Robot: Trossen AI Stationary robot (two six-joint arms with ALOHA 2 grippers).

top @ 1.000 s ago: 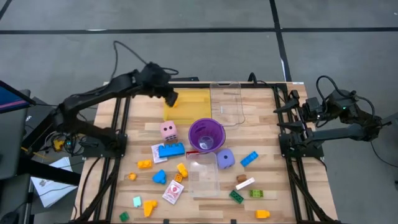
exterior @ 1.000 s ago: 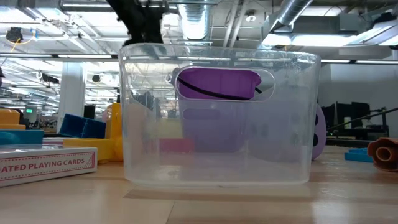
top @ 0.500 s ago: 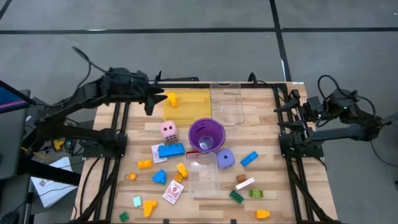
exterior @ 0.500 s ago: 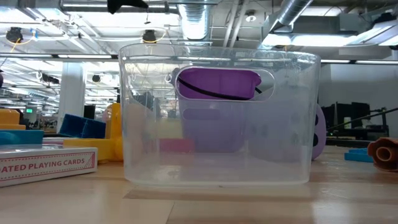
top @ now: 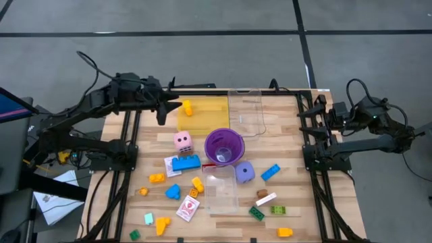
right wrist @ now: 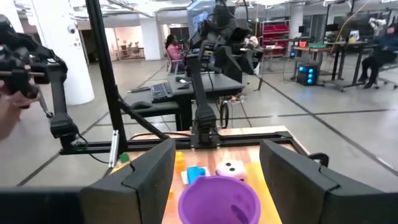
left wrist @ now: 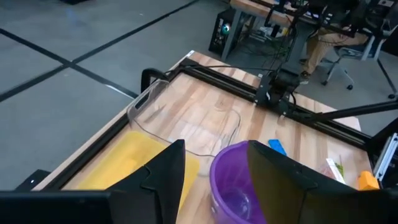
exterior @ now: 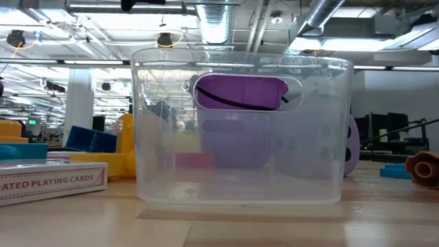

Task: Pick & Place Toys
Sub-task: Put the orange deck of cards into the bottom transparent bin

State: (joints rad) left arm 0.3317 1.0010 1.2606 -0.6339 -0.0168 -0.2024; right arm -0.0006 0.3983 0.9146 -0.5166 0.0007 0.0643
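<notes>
I read this as the gap between one drop and the next pick; my left hand (top: 164,108) hangs spread and empty just beside the yellow tray (top: 209,119), at the tabletop's (top: 283,145) far left corner; a yellow brick (top: 187,107) already lies in that tray; the right hand (top: 317,121) waits at the right edge, fingers apart, holding nothing; the other toys lie scattered on the near half, among them the pink die (top: 182,142), the blue brick (top: 185,163) and the purple die (top: 244,172) beside the purple cup (top: 224,146); next, I judge, I must bring the left hand down over one piece and close on it
</notes>
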